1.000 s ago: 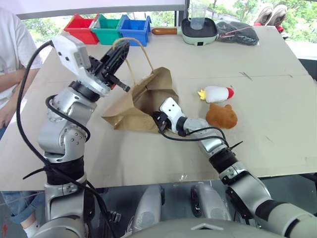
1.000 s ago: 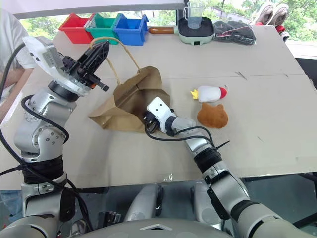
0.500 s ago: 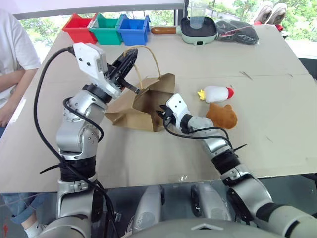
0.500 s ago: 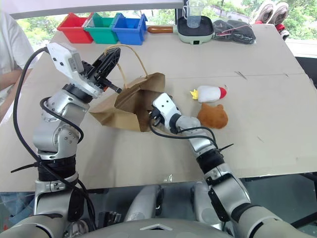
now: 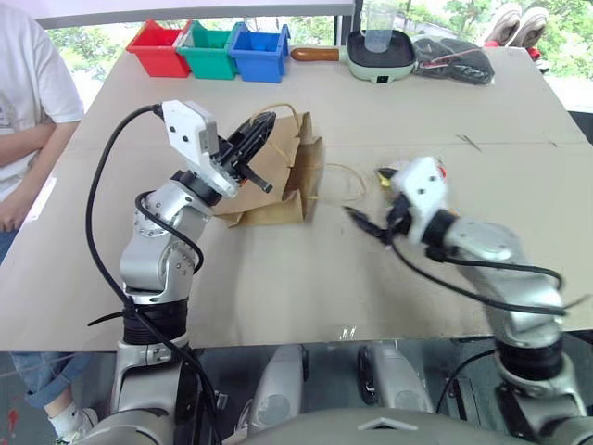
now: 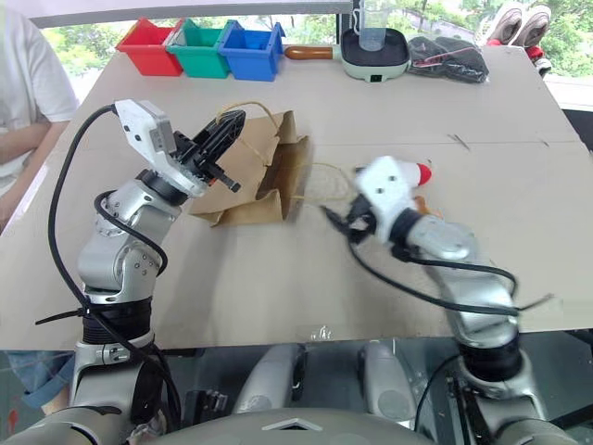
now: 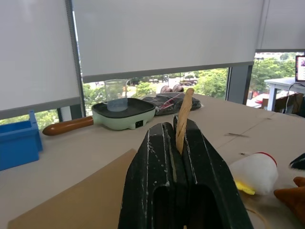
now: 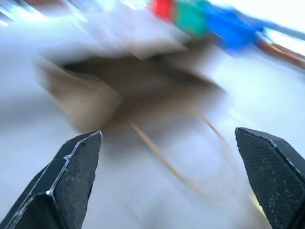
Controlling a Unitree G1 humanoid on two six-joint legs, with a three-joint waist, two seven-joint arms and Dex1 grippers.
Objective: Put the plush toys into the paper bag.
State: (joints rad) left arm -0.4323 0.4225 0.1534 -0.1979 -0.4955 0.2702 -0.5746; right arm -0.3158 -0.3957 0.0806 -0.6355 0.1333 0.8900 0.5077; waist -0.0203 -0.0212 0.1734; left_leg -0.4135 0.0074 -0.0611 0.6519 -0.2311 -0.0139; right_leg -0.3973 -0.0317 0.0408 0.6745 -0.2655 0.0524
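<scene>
Brown kraft paper bag (image 5: 278, 176) is lying on the tabletop (image 5: 278, 278), its mouth facing the white red-tipped rocket plush (image 6: 419, 173). Left claw (image 5: 262, 123) is pinching one twisted-paper handle (image 7: 183, 117). Right claw (image 8: 171, 181) is hanging spread wide beside the bag.

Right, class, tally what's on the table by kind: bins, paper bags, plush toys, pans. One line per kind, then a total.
Bins: 3 (red bin, green bin, blue bin)
Paper bags: 1 (paper bag)
Plush toys: 2 (white rocket toy, brown toy)
Pans: 1 (pan)
Total: 7
</scene>
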